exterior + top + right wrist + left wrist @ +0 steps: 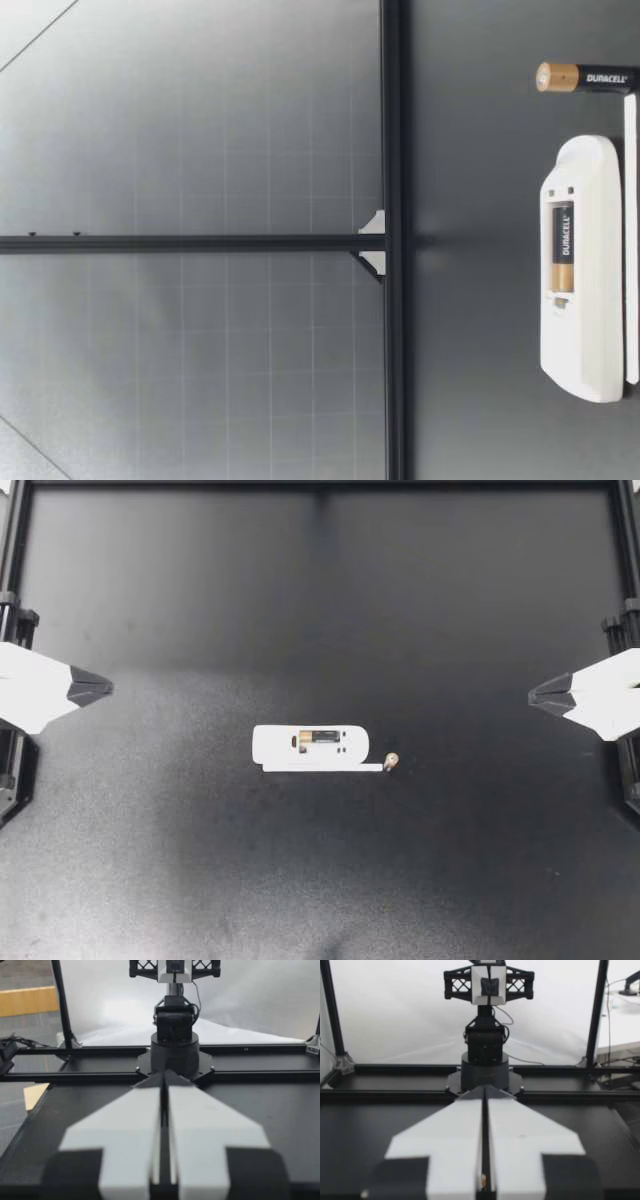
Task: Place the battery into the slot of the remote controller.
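Black table [320, 600] inside dark rails [14, 540]. Remote [275, 746] central, upright battery [391, 761] just beside it. Left gripper [100, 687] and right gripper [540, 694] at opposite edges, both pinched closed, empty.

The top view's edges cut off both arms behind my left gripper [108, 688] and my right gripper [532, 694]; the loose battery [391, 761] was too small there to show detail; in the left wrist view my left gripper's fingers [445, 1150] hid all but a sliver of it.
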Controlling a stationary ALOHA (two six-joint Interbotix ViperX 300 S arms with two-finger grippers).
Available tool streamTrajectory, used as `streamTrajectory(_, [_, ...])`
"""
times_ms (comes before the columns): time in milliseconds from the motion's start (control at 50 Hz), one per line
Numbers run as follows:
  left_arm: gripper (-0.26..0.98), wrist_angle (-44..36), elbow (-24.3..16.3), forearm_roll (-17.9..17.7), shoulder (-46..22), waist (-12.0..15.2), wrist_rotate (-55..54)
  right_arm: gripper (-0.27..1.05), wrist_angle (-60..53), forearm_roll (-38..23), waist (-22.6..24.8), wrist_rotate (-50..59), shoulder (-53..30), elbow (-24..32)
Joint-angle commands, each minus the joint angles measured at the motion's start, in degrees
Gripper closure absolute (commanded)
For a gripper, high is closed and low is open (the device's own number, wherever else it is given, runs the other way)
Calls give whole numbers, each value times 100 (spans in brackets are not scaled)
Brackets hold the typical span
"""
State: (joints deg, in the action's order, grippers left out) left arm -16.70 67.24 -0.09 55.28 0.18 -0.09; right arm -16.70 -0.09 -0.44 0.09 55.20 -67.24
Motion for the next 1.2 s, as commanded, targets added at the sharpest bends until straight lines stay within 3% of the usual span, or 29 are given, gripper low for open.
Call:
streamTrajectory(0, [88, -44, -141, -9, -26, 70, 53, 92, -70, -9, 0, 18, -44, 114])
streamTrajectory(220, [90, -70, -97, -9, -53, 79, 97, 93, 185, 0, -9, 35, -677, 492])
streamTrajectory(840, [90, -62, -70, -9, -334, 70, 88, 90, 4157, 0, -246, 35, -3841, 2646])
streamTrajectory(1020, [90, -44, -53, -9, -352, 79, 88, 73, 4720, -70, -246, 9, -4456, 3085])
streamTrajectory(1180, [90, -44, 0, -9, -360, 79, 79, 44, 4922, -123, -246, -9, -4869, 3208])
